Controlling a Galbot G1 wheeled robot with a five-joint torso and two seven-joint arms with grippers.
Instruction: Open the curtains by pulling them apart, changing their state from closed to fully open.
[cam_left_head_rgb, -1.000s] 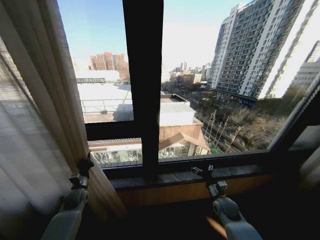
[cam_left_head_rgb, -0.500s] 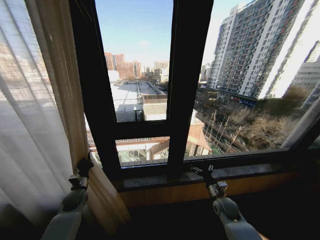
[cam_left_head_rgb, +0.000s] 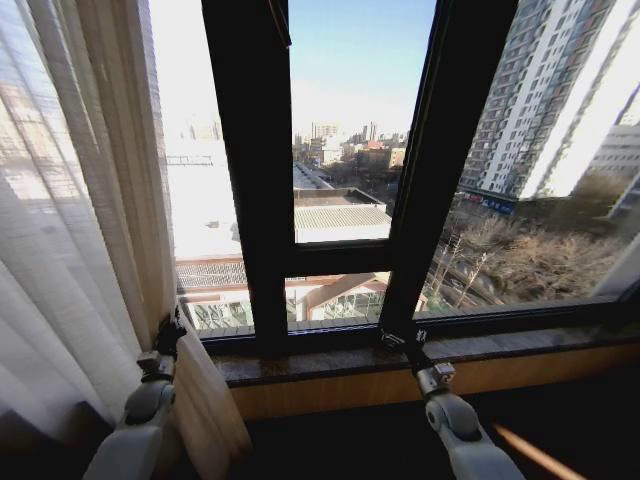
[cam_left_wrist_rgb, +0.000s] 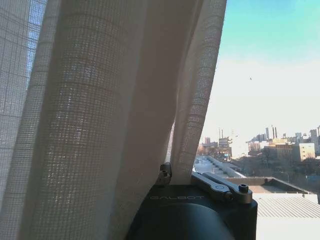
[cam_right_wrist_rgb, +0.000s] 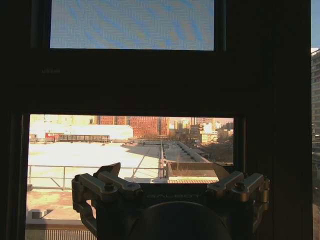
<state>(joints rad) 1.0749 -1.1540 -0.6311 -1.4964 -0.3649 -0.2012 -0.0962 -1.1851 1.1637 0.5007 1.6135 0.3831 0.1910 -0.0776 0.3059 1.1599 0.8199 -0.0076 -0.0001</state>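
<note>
The curtains (cam_left_head_rgb: 70, 250) are sheer cream-white pleated fabric, gathered at the left of the window and running past the top and bottom of the head view. My left gripper (cam_left_head_rgb: 170, 330) is at the panel's inner edge, low down beside the sill. In the left wrist view the curtains (cam_left_wrist_rgb: 100, 110) hang right in front, and a fold runs down into my left gripper (cam_left_wrist_rgb: 170, 176), which is shut on it. My right gripper (cam_left_head_rgb: 400, 340) is open and holds nothing, just above the sill in front of the glass. In the right wrist view my right gripper (cam_right_wrist_rgb: 167, 172) faces the dark window frame.
Two dark window mullions (cam_left_head_rgb: 250, 200) (cam_left_head_rgb: 425, 180) stand ahead, over a stone sill (cam_left_head_rgb: 330, 362) and a wooden panel (cam_left_head_rgb: 350, 392). Rooftops and a tall apartment block (cam_left_head_rgb: 560, 90) lie outside the glass. To the right of the curtains the glass is uncovered.
The whole head view has shifted, so the camera has moved: the window frame now sits further right and more curtain shows at the left. Both arms keep their places in the picture.
</note>
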